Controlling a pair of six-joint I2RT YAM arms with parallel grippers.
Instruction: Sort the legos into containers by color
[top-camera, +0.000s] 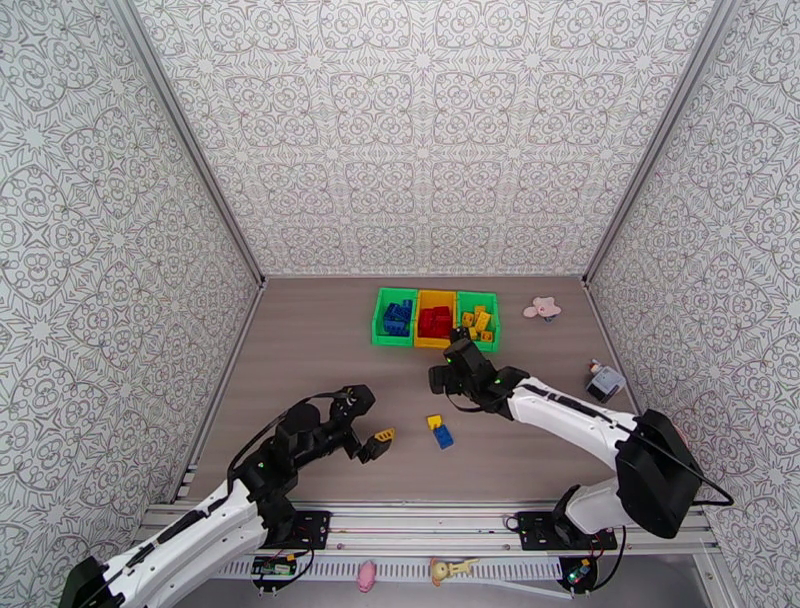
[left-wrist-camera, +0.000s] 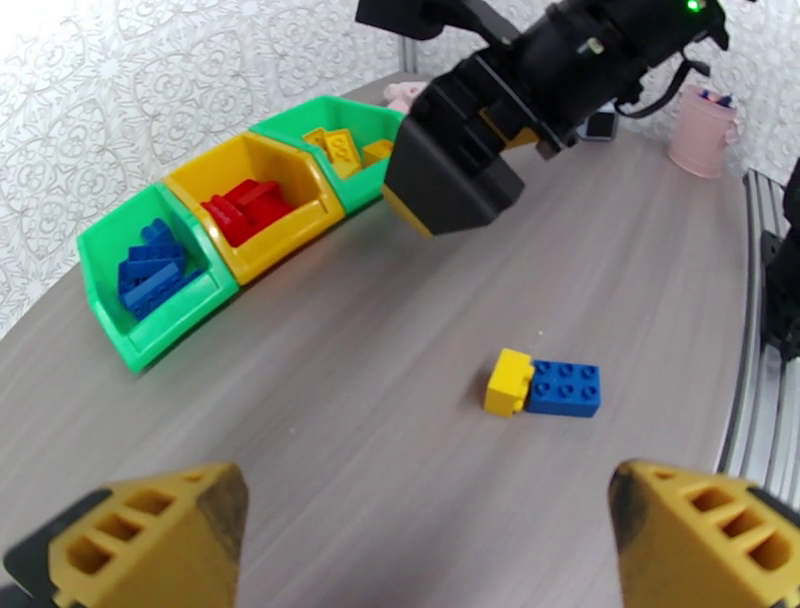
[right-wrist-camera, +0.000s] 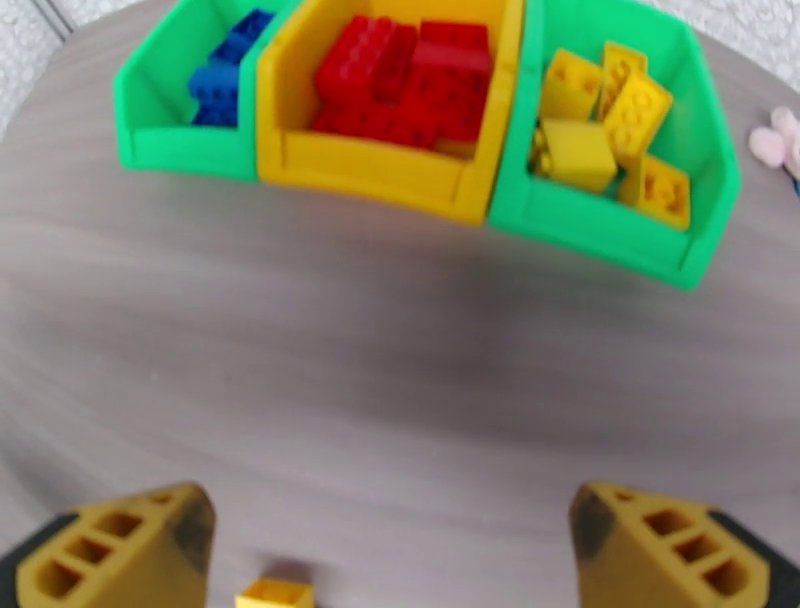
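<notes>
Top external: two loose legos lie on the table (top-camera: 300, 350), a yellow brick (top-camera: 434, 422) and a blue brick (top-camera: 443, 437), touching each other, between the two grippers. The left gripper (top-camera: 368, 420) is near them on their left and clear of both, jaws spread wide, nothing in them. The right gripper (top-camera: 456, 362) is beyond the pair toward the bins (top-camera: 435, 343), just in front of the right green bin (top-camera: 497, 322). Its fingers are also wide apart and empty. Left wrist: the pair sits ahead of the left gripper, out past the fingertips (left-wrist-camera: 150, 530) and a bit right of centre. Right wrist: the top of the yellow brick shows at the bottom edge, nearer the frame-left finger, cut off by the frame; can't tell the height gap. Looks: the yellow brick is short and blocky. The blue brick is longer, lies flat with studs up in two rows, glossy. Orientation: the blue brick's long axis runs left-right in the left wrist view, with one short end butted against the yellow brick. From the top, the pair lines up on a diagonal, yellow farther and left, blue nearer and right. Bins are in a row at the far centre: left green bin (top-camera: 380, 325) holds blue legos, the yellow middle one red, the right green bin yellow.
</notes>
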